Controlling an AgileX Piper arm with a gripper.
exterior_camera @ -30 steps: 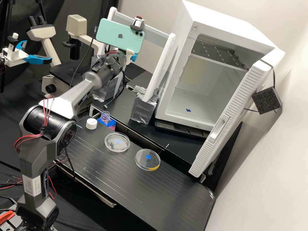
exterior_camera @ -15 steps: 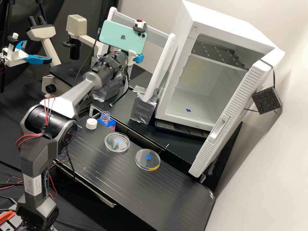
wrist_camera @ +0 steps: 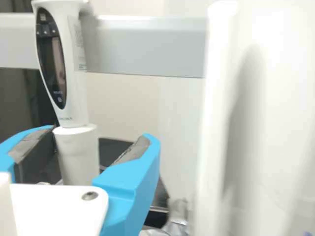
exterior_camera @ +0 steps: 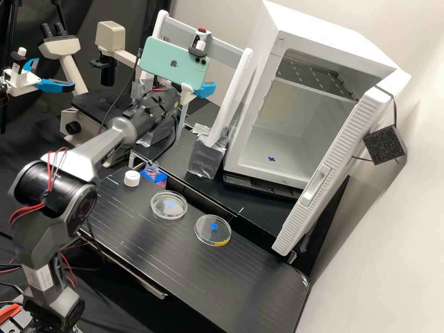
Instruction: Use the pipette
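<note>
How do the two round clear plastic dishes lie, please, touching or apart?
Apart: the high view shows black bench between one dish and the yellow-marked dish.

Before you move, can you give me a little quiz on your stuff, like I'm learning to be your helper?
1. True or false: the pincer holds the pipette.
2. Fill in: the door of the big white box is ___.
3. Where is the white cap? a) in the box b) on the pipette c) on the bench

Key: 1 true; 2 open; 3 c
</note>
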